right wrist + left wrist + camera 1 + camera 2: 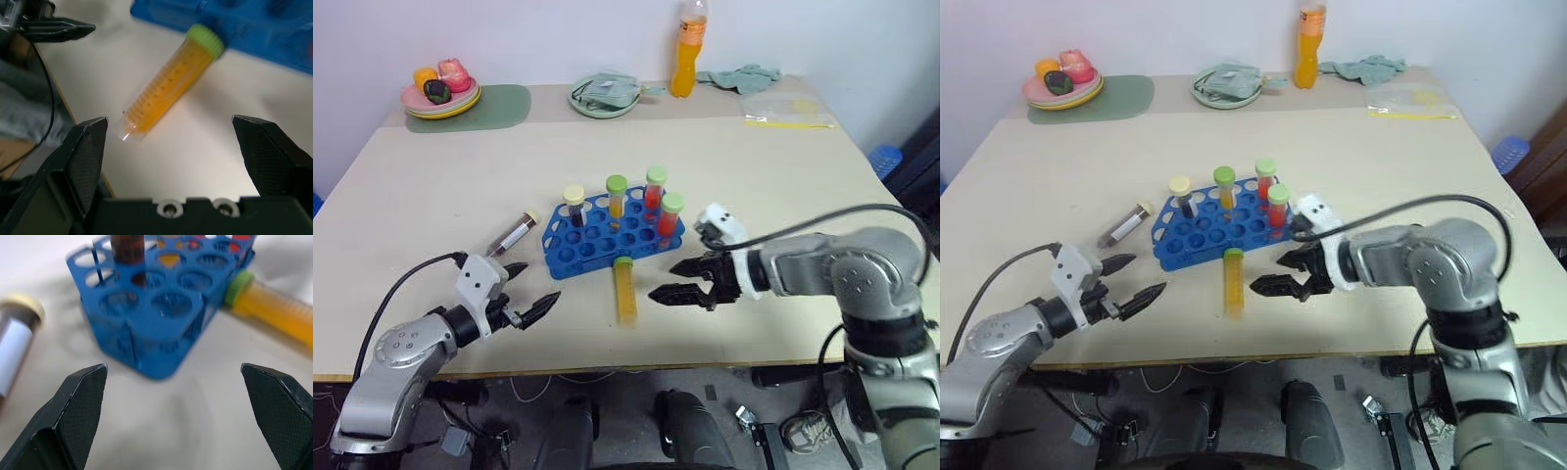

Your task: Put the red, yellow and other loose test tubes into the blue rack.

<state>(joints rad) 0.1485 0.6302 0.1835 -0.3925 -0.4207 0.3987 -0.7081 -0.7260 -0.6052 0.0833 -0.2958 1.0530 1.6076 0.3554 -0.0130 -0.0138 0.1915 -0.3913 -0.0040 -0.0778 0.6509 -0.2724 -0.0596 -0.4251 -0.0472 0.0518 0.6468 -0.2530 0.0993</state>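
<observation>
The blue rack stands mid-table and holds a cream-capped dark tube, a green-capped yellow tube and two green-capped red tubes. A loose yellow test tube with a green cap lies just in front of the rack. A loose dark tube with a cream cap lies to the rack's left. My right gripper is open, just right of the yellow tube, which lies ahead of its fingers. My left gripper is open and empty, near the rack's front left corner.
At the back of the table are a stack of plates with toy fruit on a green mat, a green plate with a cloth, an orange bottle, a crumpled cloth and a plastic bag. The table's front edge runs below both grippers.
</observation>
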